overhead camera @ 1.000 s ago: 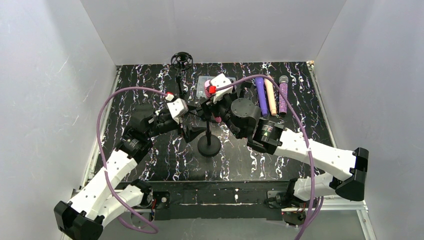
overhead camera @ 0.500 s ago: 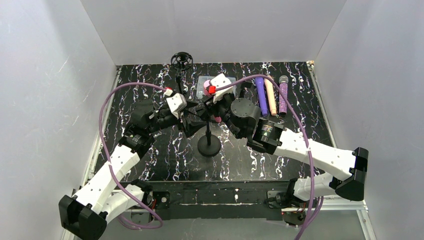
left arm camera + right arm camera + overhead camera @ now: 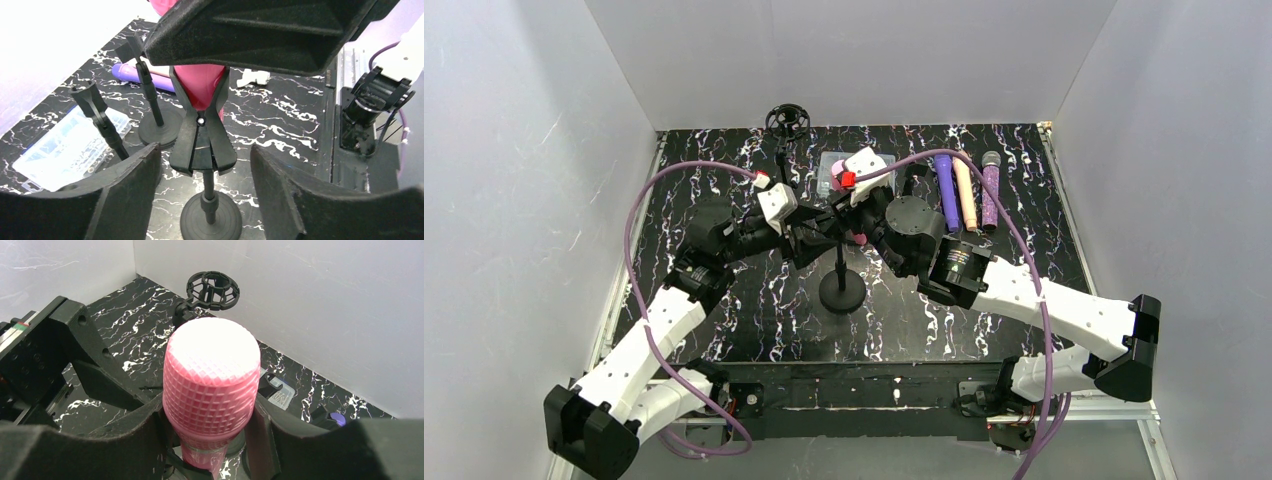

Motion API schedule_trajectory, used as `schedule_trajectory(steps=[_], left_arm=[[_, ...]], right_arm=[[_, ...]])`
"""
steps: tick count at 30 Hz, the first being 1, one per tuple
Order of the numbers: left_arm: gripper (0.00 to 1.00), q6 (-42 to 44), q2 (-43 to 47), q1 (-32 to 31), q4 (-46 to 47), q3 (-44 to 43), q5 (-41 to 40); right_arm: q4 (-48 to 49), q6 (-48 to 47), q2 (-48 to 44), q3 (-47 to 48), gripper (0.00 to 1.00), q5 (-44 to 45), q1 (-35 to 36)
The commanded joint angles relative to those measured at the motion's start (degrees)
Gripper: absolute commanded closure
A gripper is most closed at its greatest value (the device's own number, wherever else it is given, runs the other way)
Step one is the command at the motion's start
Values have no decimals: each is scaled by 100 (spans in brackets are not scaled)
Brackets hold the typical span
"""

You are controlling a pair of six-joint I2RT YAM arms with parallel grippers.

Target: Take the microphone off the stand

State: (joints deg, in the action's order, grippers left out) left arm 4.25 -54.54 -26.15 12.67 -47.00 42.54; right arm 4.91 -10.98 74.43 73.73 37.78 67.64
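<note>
The pink microphone (image 3: 211,385) stood roughly upright in the clip (image 3: 202,150) of the stand (image 3: 842,292) at mid-table, the right gripper (image 3: 207,420) closed on its head, the left gripper (image 3: 202,160) open astride the clip just below.

Left end effector (image 3: 205,165) spread, right (image 3: 210,415) clamped

**Stand at mid-bench, others behind**

The stand (image 3: 842,290) is standing at frame centre on the bench (image 3: 904,325), the microphone (image 3: 211,390) sitting in its clip. Three other microphones (image 3: 967,195) are lying side by side at upper right, and a second stand (image 3: 786,125) is standing at upper centre.
</note>
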Motion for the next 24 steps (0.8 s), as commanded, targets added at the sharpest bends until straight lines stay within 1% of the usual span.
schedule_trajectory(steps=[1, 3, 5, 6, 7, 12, 21, 24], left_arm=[[45, -101, -71, 49, 113, -239, 142], [66, -124, -127, 47, 101, -247, 140], [89, -130, -169, 49, 68, -256, 157], [97, -141, -170, 49, 43, -264, 149], [100, -140, -163, 49, 24, -258, 128], [100, -75, -89, 49, -223, -269, 61], [100, 311, -133, 48, -1022, -543, 80], [100, 337, -173, 49, -1092, -591, 130]], right_arm=[[384, -120, -87, 291, 61, 134, 48], [372, -123, -85, 291, 62, 137, 48], [363, -123, -95, 291, 62, 136, 48], [362, -121, -96, 291, 63, 138, 48], [362, -121, -96, 291, 63, 134, 50], [344, -117, -105, 335, 65, 183, 48], [160, -100, -266, 624, 68, 166, 51], [111, -76, -358, 693, 68, 122, 48]])
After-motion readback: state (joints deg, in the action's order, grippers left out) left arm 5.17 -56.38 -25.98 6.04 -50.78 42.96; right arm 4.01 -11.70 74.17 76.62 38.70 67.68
